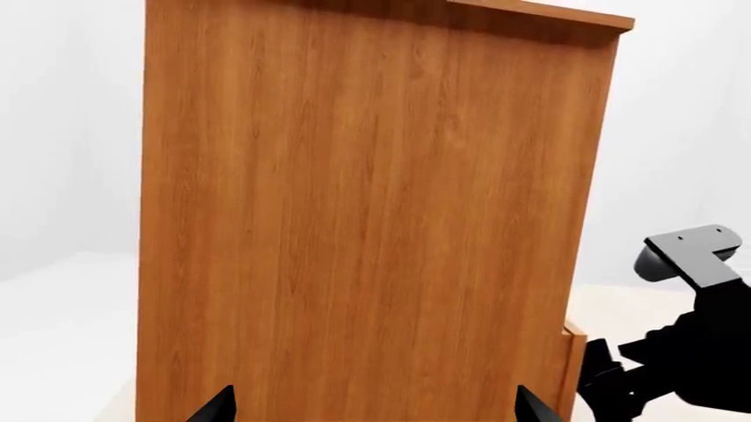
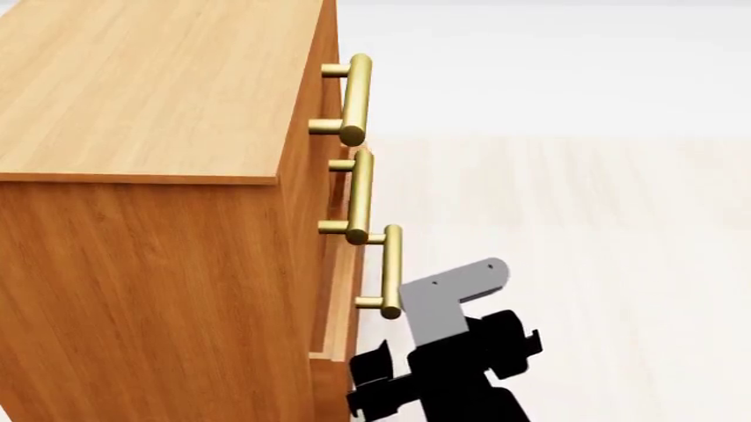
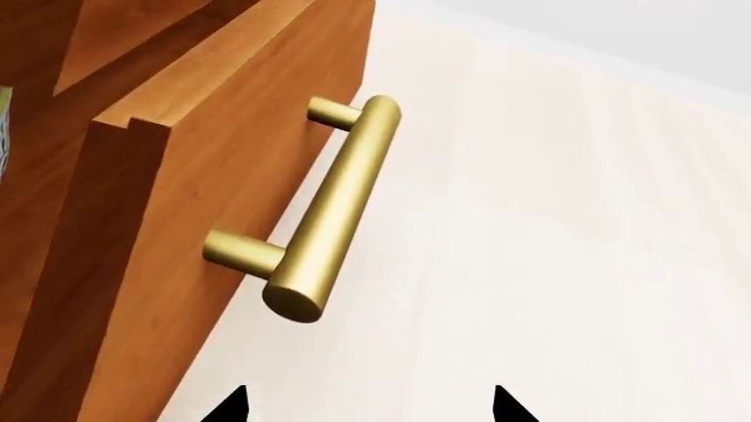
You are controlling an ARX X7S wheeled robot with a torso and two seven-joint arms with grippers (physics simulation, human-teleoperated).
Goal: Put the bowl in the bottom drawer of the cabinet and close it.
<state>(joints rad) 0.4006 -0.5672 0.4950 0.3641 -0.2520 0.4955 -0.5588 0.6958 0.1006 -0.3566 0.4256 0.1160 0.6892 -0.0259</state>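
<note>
- The right tool [image 3: 369,406] shows two dark fingertips spread wide at the bottom of the right wrist frame, holding nothing, just short of the brass bar handle [image 3: 332,207].
- That handle sits on the honey-brown wooden bottom drawer [image 3: 188,229], which stands slightly out from the boxy honey-brown wooden cabinet [image 2: 153,176].
- A sliver of the patterned bowl [image 3: 3,132] shows at that frame's left edge, inside the drawer.
- The left tool [image 1: 373,406] is also spread wide and empty, facing the cabinet's plain side panel.

There is one cabinet [image 2: 153,220]. It has three drawers, and the bottom drawer [image 2: 340,308] sticks out a little. There are three gold bar handles, one on each drawer: a top handle [image 2: 355,99], a middle handle [image 2: 360,196] and a bottom handle [image 2: 390,271]. Each handle has two little posts.
</note>
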